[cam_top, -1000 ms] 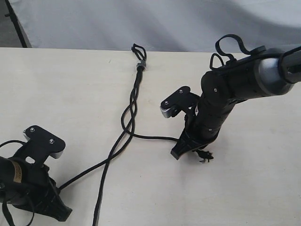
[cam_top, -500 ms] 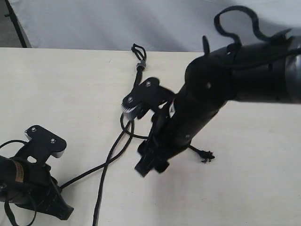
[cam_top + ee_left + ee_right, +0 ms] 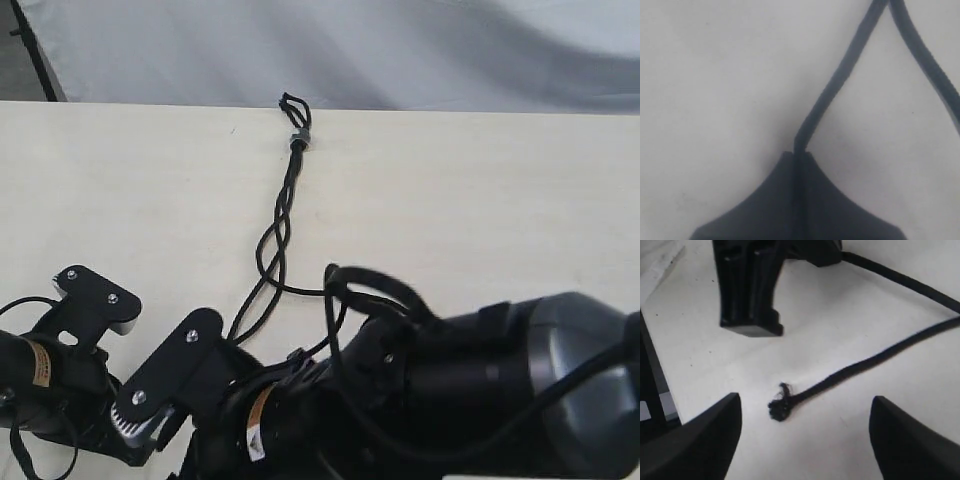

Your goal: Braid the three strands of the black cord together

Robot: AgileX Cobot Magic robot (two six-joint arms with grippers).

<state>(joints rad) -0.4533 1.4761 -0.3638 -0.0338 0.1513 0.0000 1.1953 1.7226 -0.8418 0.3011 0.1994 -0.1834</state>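
- The thin matte black cord (image 3: pixel 298 138) has its loop and grey band at the far middle of the pale tabletop (image 3: pixel 500 200). Two of its three loosely crossed strands (image 3: pixel 289 185) run toward the near left.
- At the near left, the left gripper (image 3: pixel 796 152) is pressed together on one strand (image 3: pixel 835 85).
- The right gripper (image 3: pixel 805 401) is spread wide with nothing in it and hovers just beside the left one.
- A loose strand's frayed tip (image 3: pixel 777 407) lies on the table between the right fingers (image 3: pixel 705 440), nearer one of them. Its length slants away, closer to across the gap than along it.
- The right arm looks best placed to take this end. It would need to descend, perhaps with a wrist turn.
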